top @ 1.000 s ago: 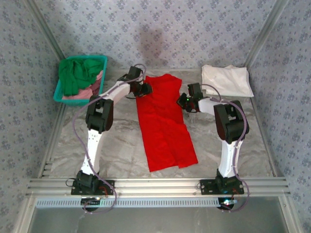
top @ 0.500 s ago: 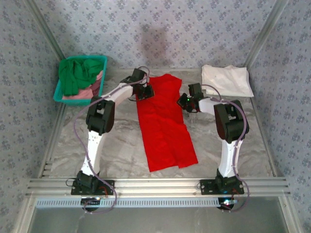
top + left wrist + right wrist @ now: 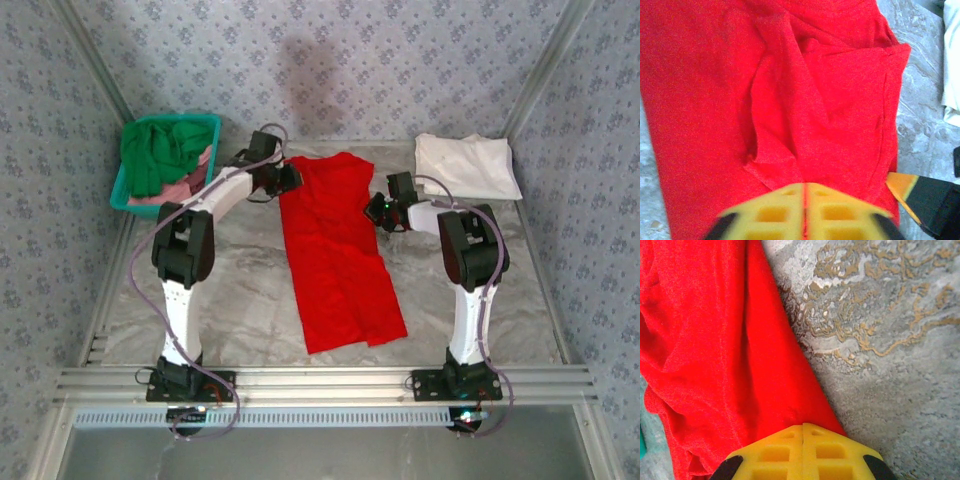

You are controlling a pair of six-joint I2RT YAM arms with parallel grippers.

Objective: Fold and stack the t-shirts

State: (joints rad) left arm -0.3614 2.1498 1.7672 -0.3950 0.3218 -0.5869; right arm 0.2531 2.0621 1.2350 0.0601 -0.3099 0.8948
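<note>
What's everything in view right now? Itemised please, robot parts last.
red t-shirt: 1, bright red, laid lengthwise mid-table between the arms
white t-shirt: 1, white, far right corner of the table
basket: 1, teal plastic, far left corner
green t-shirt: 1, green, heaped in the basket
pink t-shirt: 1, pink, in the basket under the green one
table: 1, grey marbled top, aluminium rail at the near edge
left gripper: 1, yellow pads, nearly shut and empty, raised above the red t-shirt's far left part
right gripper: 1, yellow pads, shut on the red t-shirt's far right edge
</note>
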